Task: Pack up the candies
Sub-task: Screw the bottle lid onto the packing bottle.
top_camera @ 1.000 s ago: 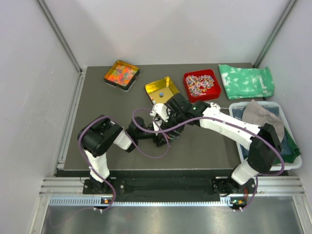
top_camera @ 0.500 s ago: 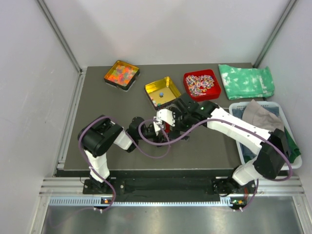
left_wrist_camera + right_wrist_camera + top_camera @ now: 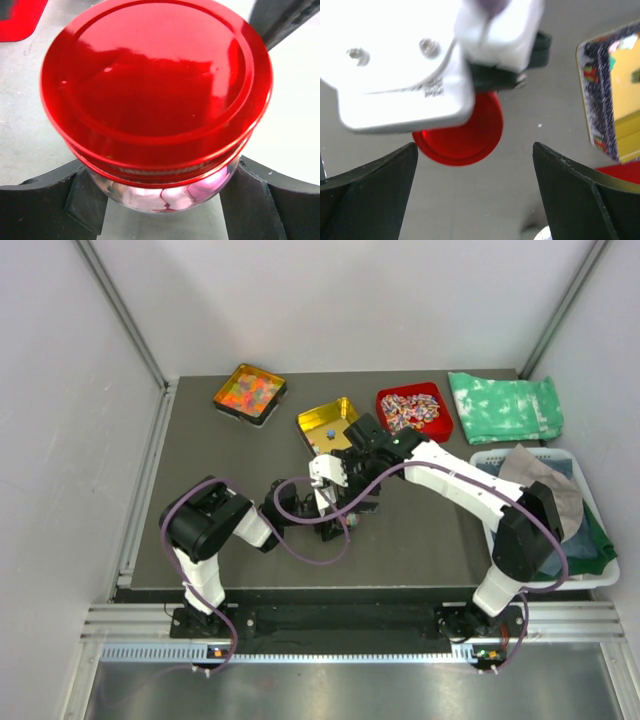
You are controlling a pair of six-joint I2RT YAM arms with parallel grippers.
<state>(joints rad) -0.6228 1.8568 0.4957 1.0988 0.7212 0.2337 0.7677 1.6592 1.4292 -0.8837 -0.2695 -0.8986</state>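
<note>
A glass jar with a shiny red lid (image 3: 155, 85) fills the left wrist view. Pale pink candies (image 3: 165, 196) show through its glass below the lid. My left gripper (image 3: 160, 187) is shut on the jar's body, a black finger (image 3: 47, 210) on each side. My right gripper (image 3: 474, 152) hovers open above the jar (image 3: 462, 137), its fingers wide apart with nothing between them. The left wrist's white housing (image 3: 415, 65) partly covers the lid there. From above, both grippers meet mid-table, left (image 3: 335, 520) and right (image 3: 350, 490). A few candies lie in the yellow tray (image 3: 345, 415).
A black tray of orange gummies (image 3: 250, 392) sits at the back left. A red tray of striped wrapped sweets (image 3: 413, 412) stands beside the yellow one. A green cloth (image 3: 505, 405) lies at the back right, and a white basket of cloths (image 3: 500, 462) is on the right.
My right gripper's jaws have opened wider, and its arm has shifted over the jar, ending nearer the yellow tray. The left gripper keeps the jar in nearly the same spot.
</note>
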